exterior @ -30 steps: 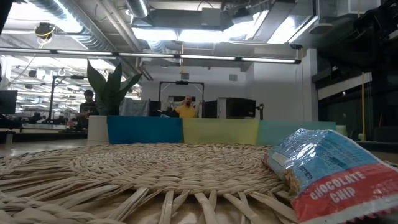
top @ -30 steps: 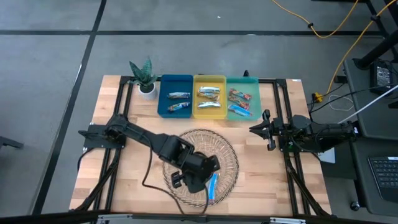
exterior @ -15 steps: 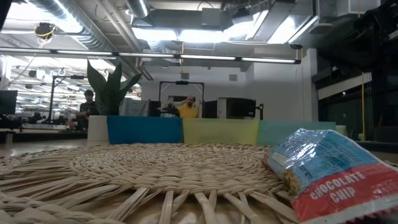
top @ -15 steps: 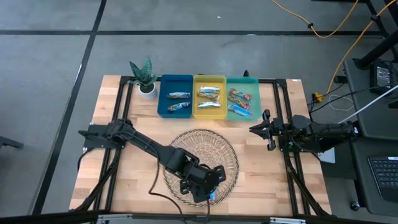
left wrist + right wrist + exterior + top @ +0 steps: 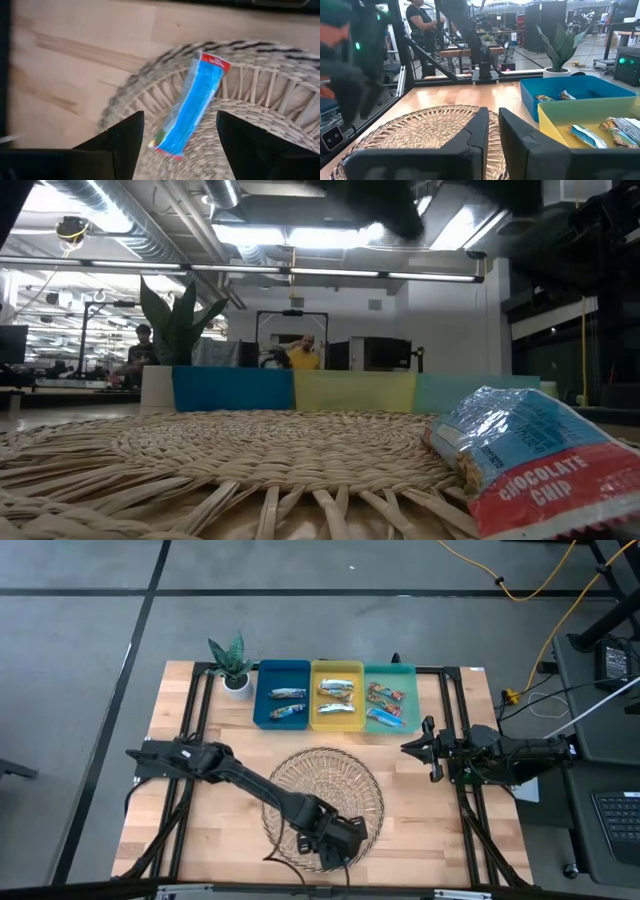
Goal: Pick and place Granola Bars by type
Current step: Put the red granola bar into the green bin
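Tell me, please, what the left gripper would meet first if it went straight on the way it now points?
Most likely the bright blue granola bar, which lies between the open left gripper fingers' line on the woven mat. Depth is unclear, so how near it is cannot be judged.

A light wooden table [image 5: 200, 840] is seen, framed by black rails. A round woven mat [image 5: 325, 785] is laid on it toward the near edge. Beyond the mat, a blue tray [image 5: 262, 710], a yellow tray [image 5: 338, 668] and a green tray [image 5: 408, 670] are set touching in a row. A small potted plant [image 5: 233, 665] is placed just beside the blue tray.
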Robot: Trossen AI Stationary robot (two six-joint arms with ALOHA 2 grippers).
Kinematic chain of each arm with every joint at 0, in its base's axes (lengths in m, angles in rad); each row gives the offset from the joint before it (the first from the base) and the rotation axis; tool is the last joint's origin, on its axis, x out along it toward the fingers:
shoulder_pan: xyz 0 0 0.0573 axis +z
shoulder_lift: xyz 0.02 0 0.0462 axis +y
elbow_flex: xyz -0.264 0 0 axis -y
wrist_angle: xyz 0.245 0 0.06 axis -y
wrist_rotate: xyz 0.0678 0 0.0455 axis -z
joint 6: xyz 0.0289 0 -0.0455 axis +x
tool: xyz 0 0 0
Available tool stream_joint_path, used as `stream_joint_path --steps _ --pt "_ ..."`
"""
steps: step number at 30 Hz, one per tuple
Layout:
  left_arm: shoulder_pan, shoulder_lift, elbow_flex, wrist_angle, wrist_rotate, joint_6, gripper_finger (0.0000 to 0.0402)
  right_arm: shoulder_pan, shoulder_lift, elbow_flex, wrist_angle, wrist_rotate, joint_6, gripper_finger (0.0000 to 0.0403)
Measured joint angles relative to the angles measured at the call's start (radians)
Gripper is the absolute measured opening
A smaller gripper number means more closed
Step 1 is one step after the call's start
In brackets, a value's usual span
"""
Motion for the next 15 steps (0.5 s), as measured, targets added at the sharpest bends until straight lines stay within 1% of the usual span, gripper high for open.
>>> stream_joint_path --steps 9,12,15 --pt "0.028 0.09 -0.002 0.005 0.016 -0.008 0.0242 0.0 0.0 0.0 0.0 0.0 0.0 0.0049" --pt "0.035 0.109 0.0 0.024 0.067 -0.011 0.0242 0.0 0.0 0.0 0.0 0.0 0.0 0.0049" --pt "0.036 0.13 0.0 0.042 0.082 -0.012 0.0239 0.0 0.0 0.0 0.0 0.0 0.0 0.0049"
